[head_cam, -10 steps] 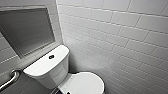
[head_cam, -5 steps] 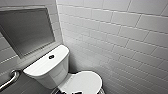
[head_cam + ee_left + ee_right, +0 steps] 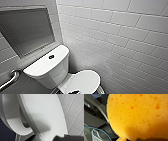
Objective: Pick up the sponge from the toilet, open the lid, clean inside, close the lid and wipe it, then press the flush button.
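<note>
Toilet (image 3: pixel 47 68) is my landmark: white and glossy, it sits against the tiled wall (image 3: pixel 120 37), which runs behind it and along its far side. A grey recessed panel (image 3: pixel 27 30) is set in the wall above the tank. From the left wrist I see the lid (image 3: pixel 47 115) standing apart from the seat ring (image 3: pixel 15 125), a dark gap between them. My left hand (image 3: pixel 63 138) is a dark shape at the lid's edge; I cannot tell how far open it is. A metal grab bar (image 3: pixel 10 78) hangs on the wall beside the tank. My right hand (image 3: pixel 144 139) is closed on the sponge (image 3: pixel 137 115), bright orange and pitted; where that sits relative to the toilet I cannot tell. Smallest, the flush button (image 3: pixel 51 56) sits mid-top of the tank.
</note>
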Available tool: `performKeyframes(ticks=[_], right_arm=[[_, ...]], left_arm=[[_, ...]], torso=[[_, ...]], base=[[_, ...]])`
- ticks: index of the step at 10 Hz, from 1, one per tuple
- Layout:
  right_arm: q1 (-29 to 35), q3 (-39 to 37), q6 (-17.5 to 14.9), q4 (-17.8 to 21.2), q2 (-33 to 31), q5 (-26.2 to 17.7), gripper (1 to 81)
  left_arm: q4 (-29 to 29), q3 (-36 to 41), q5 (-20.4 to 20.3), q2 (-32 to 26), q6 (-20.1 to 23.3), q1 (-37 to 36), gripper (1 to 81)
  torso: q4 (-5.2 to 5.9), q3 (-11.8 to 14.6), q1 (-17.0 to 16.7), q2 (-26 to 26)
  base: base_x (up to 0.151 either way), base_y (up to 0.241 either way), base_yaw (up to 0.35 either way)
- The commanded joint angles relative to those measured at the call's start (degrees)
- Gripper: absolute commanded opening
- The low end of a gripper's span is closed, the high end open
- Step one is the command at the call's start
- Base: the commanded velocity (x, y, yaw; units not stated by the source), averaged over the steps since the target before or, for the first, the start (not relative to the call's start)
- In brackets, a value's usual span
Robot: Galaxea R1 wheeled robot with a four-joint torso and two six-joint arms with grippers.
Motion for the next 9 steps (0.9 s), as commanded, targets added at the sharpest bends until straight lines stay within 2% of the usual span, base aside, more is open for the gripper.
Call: performKeyframes(ticks=[1, 3, 6, 8, 9], right_arm=[[-1.6, 0.4, 0.0, 0.4, -0.9, -3.8, 1.0], [-1.6, 0.4, 0.0, 0.4, -0.8, -3.8, 1.0], [-1.6, 0.4, 0.0, 0.4, -0.8, -3.8, 1.0], [-1.6, 0.5, -0.1, 0.3, -0.8, -3.8, 1.0], [-1.3, 0.4, -0.1, 0.4, -0.6, -3.9, 1.0]], left_arm=[[8.8, 2.1, -3.2, -2.9, -4.6, -7.6, 81.1], [9.3, 0.9, -3.3, -3.3, -7.1, -7.9, 81.1], [9.2, 0.0, -3.2, -3.3, -8.4, -9.6, 81.1], [9.2, -0.1, -3.1, -3.3, -9.5, -11.7, 81.1], [9.2, 0.0, -3.0, -3.2, -10.0, -12.7, 81.1]], torso=[[0.0, 0.0, 0.0, 0.0], [0.0, 0.0, 0.0, 0.0], [0.0, 0.0, 0.0, 0.0], [0.0, 5.7, 0.0, 0.0], [0.0, 0.7, 0.0, 0.0]], base=[[0.0, 0.0, 0.0], [0.0, 0.0, 0.0], [0.0, 0.0, 0.0], [0.0, 0.0, 0.0], [0.0, 0.0, 0.0]])
